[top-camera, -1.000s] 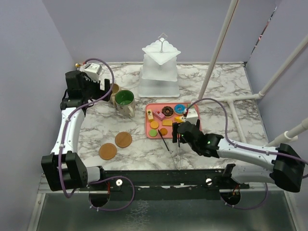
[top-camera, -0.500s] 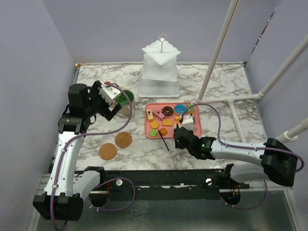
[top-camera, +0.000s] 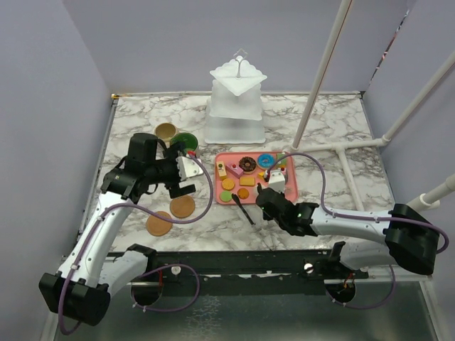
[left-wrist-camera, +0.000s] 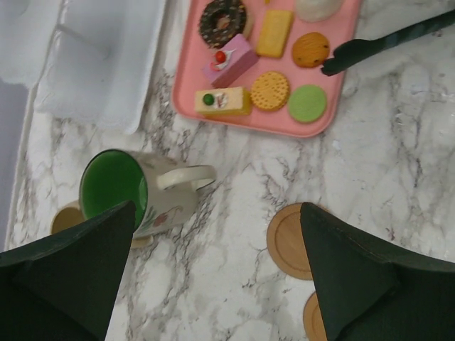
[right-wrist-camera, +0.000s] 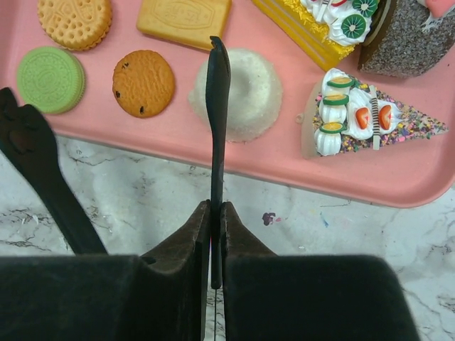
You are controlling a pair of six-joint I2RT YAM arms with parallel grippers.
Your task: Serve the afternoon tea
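Note:
Toy pastries lie on a pink tray, among them a chocolate donut and a white dome. Behind the tray stands the white three-tier stand. The green-inside mug and the beige mug sit left of it. Two wooden coasters lie nearer. My left gripper hangs open above the marble between the green mug and a coaster. My right gripper is shut on a thin black tong at the tray's near edge.
A second black tong lies on the marble just left of my right gripper, one end by the tray's front edge. White pipes slant up at the back right. Purple walls close in the table on three sides.
My left arm has swung from the far left behind the mugs to above the marble by the coasters, still open. My right gripper has closed on the tong.

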